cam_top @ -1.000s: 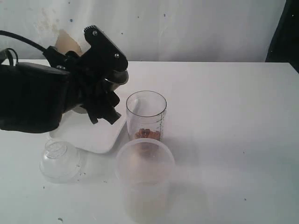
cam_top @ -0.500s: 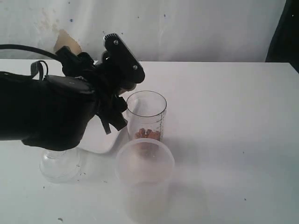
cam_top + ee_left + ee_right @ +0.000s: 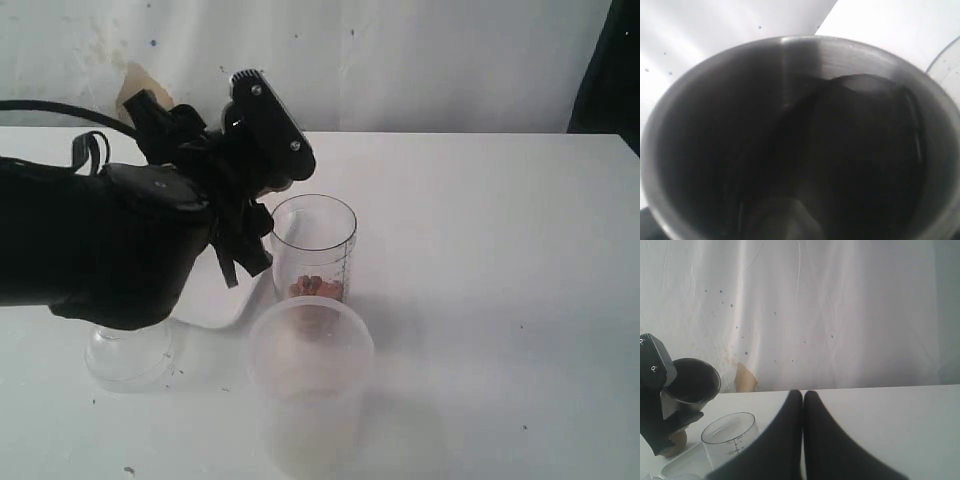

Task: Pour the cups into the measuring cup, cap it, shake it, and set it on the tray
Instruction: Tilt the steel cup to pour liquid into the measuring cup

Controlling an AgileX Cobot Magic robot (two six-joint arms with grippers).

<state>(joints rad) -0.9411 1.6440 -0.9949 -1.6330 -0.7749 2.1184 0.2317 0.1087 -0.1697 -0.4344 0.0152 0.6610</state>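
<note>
Gripping steel tumbler [image 3: 690,382], L gripper [image 3: 255,190] hangs near measuring cup [image 3: 312,250] rim; R gripper [image 3: 802,405] pinched shut; bare table [image 3: 500,250] on rt side.

My left tool [image 3: 262,165] and right tool [image 3: 803,401] are black. The steel tumbler [image 3: 790,65] is dull grey, dark inside. The measuring cup [image 3: 313,240] is clear with dark printed marks, reddish-brown bits [image 3: 315,288] at its bottom. The table [image 3: 480,250] is white.
</note>
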